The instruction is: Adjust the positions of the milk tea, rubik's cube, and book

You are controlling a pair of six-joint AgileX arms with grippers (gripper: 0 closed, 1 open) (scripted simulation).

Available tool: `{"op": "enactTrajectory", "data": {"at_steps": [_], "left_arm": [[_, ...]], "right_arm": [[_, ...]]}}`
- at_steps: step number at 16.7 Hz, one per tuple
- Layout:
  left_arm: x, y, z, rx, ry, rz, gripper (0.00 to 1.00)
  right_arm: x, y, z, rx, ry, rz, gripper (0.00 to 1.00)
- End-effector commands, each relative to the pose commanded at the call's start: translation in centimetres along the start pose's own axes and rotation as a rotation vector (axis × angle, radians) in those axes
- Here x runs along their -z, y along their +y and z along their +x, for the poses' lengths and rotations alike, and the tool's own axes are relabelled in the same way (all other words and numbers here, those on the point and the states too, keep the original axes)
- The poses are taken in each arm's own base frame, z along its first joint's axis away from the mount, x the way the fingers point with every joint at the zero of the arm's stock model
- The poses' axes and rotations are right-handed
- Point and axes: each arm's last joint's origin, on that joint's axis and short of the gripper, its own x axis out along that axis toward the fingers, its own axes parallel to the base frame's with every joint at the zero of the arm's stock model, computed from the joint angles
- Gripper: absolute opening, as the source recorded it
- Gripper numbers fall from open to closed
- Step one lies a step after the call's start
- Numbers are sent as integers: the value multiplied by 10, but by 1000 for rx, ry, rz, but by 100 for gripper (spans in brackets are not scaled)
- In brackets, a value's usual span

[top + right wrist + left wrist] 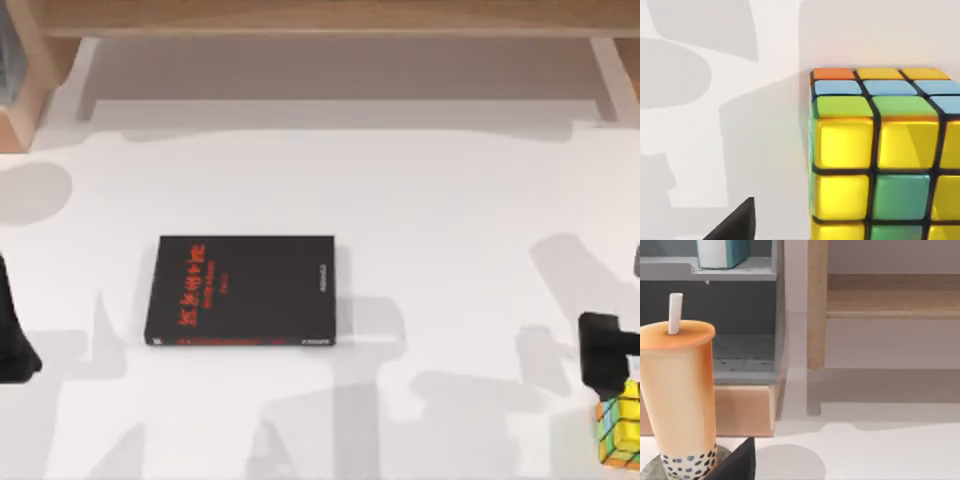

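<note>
Rubik's cube (622, 428) sits at the tabletop's (420, 190) right edge under the right gripper (606, 352), jaw state I cannot tell; a misaligned approach could nudge it off.

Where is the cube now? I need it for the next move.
The cube sits at the table's near right corner in the top view, just below the right claw and far right of the black book.

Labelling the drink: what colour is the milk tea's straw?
White; the tall orange milk tea cup's straw shows best in the left wrist view.
</note>
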Motion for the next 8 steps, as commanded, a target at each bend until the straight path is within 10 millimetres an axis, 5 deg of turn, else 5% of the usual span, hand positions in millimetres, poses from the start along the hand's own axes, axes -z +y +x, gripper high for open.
{"op": "enactTrajectory", "data": {"at_steps": [4, 8], "left_arm": [[0, 0, 0, 0, 0, 0, 100], [0, 0, 0, 0, 0, 0, 100]], "right_arm": [[0, 0, 30, -1, -3, 0, 100], [1, 0, 35, 0, 0, 0, 100]]}}
